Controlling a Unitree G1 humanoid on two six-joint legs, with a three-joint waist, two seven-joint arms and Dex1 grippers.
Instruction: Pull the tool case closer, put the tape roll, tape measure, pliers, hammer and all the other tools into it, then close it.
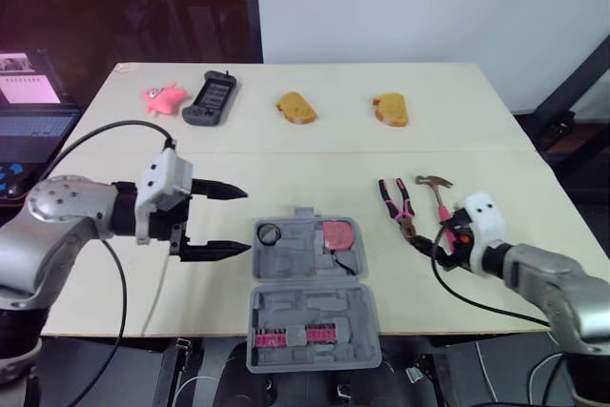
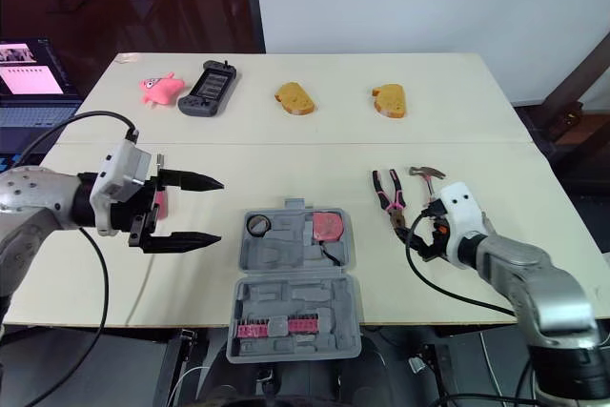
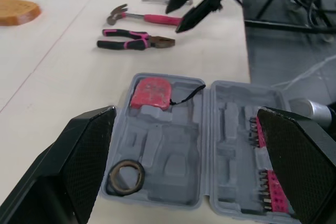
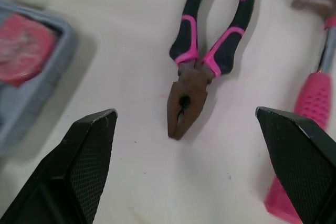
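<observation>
Right wrist view: right claw wide, aimed at pliers; best to lower and straddle the pivot. Left claw wide, empty, beside tool case.

Open grey tool case, pliers beside

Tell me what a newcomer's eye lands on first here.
The open grey tool case at the near edge of the table, with a tape roll and a red tape measure already in its tray. To its right, pink-handled pliers and a hammer lie on the table, with the open right gripper hovering by them. The left gripper hangs open on the case's left.
</observation>
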